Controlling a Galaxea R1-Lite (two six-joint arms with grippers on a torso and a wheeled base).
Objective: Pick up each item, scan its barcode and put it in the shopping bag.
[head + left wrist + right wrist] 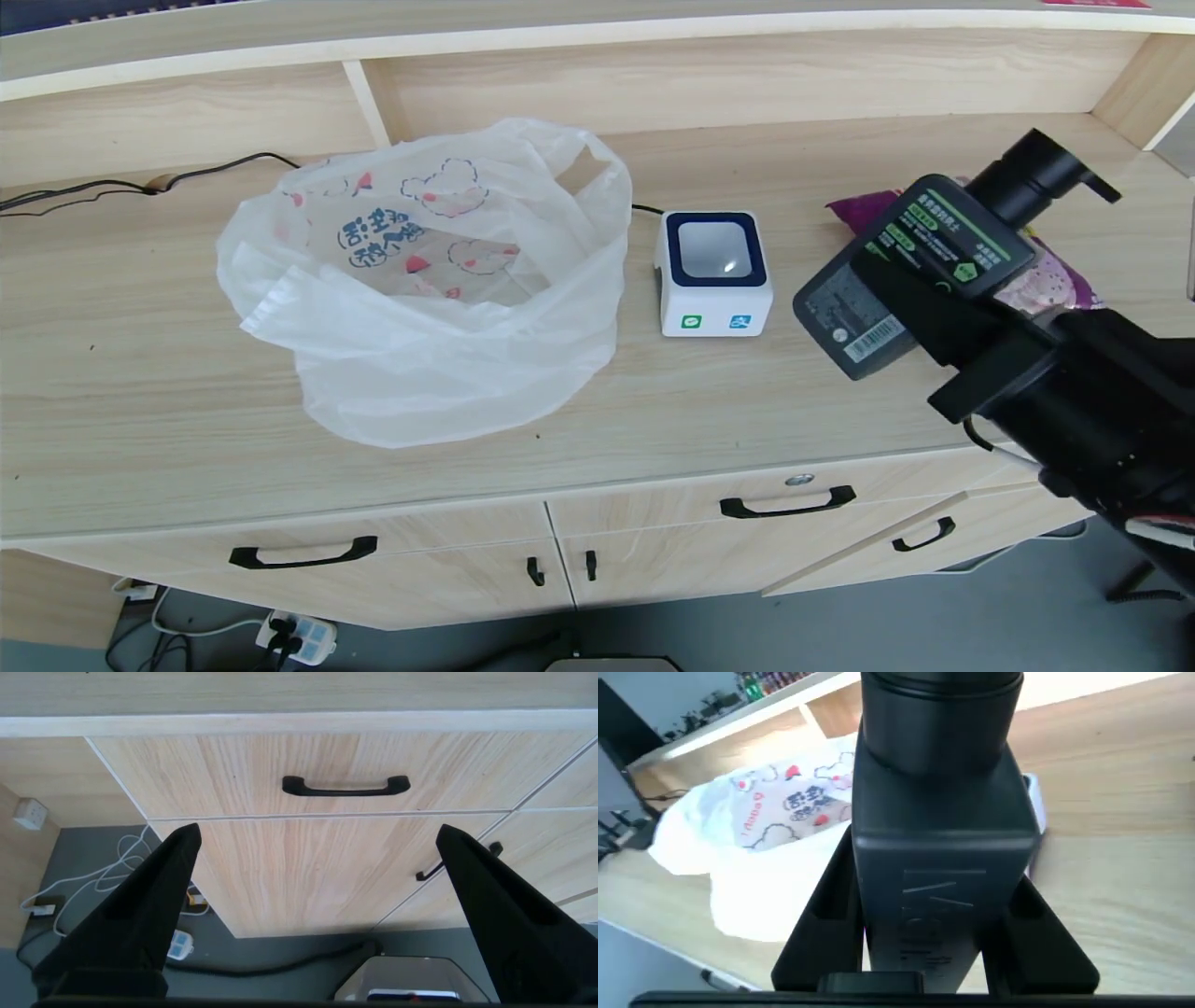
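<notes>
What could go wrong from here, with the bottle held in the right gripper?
1. The barcode label on the black pump bottle faces up, not toward the scanner; without turning, the scan may miss.
2. The shopping bag lies slumped with a floppy rim; the pump head could snag it, or the bottle could land outside.

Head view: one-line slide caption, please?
Right gripper holds the black pump bottle right of the scanner; shopping bag lies open on the counter.
</notes>
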